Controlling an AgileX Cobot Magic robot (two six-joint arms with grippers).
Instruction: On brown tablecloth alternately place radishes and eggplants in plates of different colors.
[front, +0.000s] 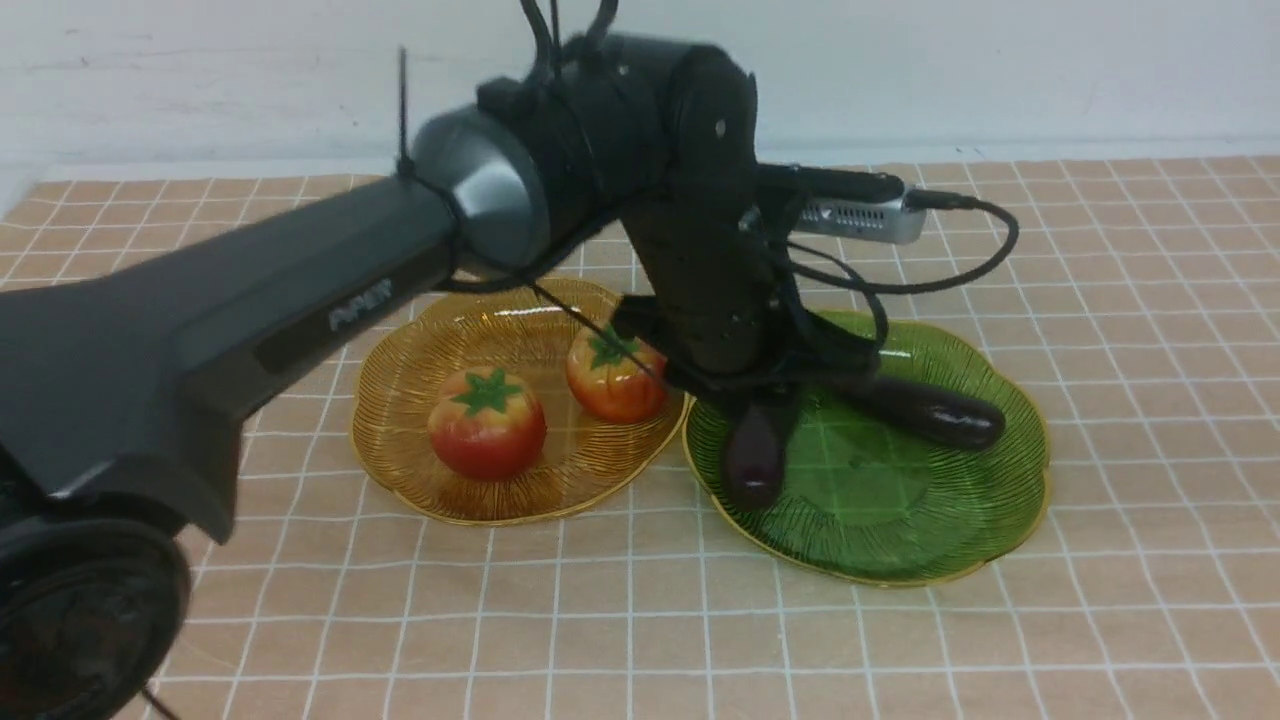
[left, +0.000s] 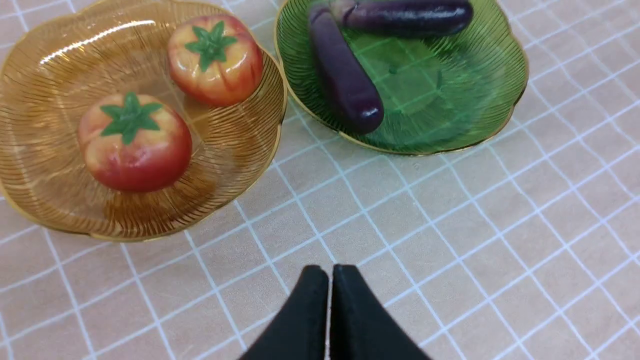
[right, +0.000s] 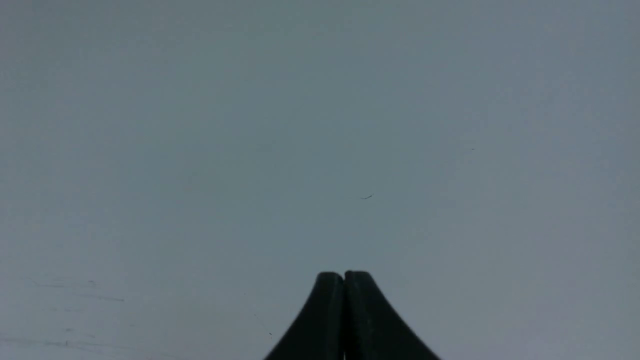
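The left pincer (left: 330, 272) has its tips together, with nothing between them. The right pincer (right: 344, 277) also has its tips together and faces a pale wall (right: 320, 150). In the front view, the left arm (front: 330, 300) crosses from the near left, bends, and drops over the inner parts of two plates; its pincer is hard to make out there. White lettering on its forearm is too blurred to read with certainty. A silver camera (front: 862, 219) with a dark cable is mounted at its wrist.

Below the arm, on the right, the green plate (front: 870, 540) with a golden edge holds two dark purple eggplants. One eggplant (left: 347, 75) lies at the plate's left side; the other eggplant (left: 410, 17) lies farther back, their narrow ends close together. Just to the left, the amber plate (front: 400, 470) holds two red-orange radishes with green star tops: one radish (front: 487, 425) nearer and left, one radish (front: 615, 378) farther right. Both plates sit on a brown tablecloth (front: 560, 620) gridded with white lines.
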